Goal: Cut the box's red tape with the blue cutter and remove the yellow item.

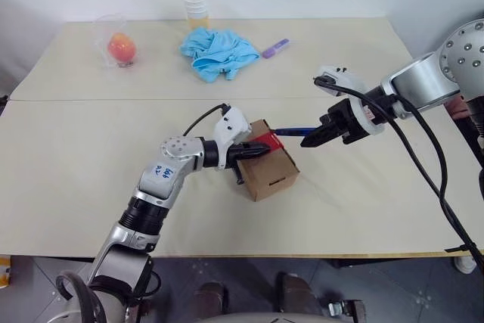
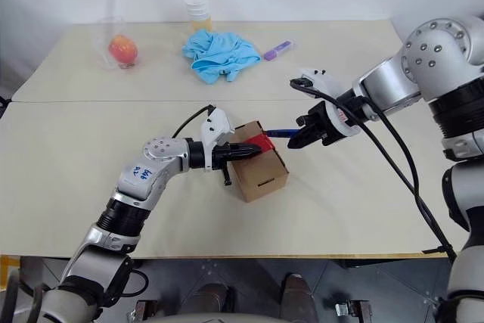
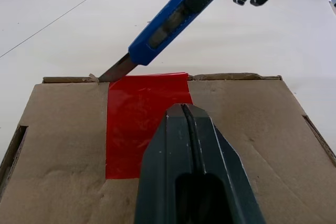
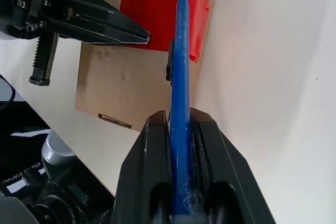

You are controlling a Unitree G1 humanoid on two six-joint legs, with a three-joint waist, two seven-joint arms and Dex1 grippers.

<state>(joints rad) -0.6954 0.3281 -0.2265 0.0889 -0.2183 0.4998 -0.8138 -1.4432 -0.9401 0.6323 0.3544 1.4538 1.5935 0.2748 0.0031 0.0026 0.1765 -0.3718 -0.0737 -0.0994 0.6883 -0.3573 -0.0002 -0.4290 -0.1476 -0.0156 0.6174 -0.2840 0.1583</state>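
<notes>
While both arms meet at the middle of the table [image 1: 76, 187], the scene reads so:
Box: the box [image 1: 271, 172] sits on the near table half, red tape [image 3: 139, 119] across its top seam.
Left gripper: the left gripper [image 3: 184, 109], fingers pressed together, rests on the tape.
Right gripper: the right gripper [image 1: 308, 140] pinches the blue cutter [image 4: 180, 77], blade at the tape's far edge.
Far side: a blue cloth [image 1: 218, 51], purple marker [image 1: 275, 48], stacked cups [image 1: 197, 7] and a bagged orange fruit [image 1: 121, 48], well apart from the box.
</notes>
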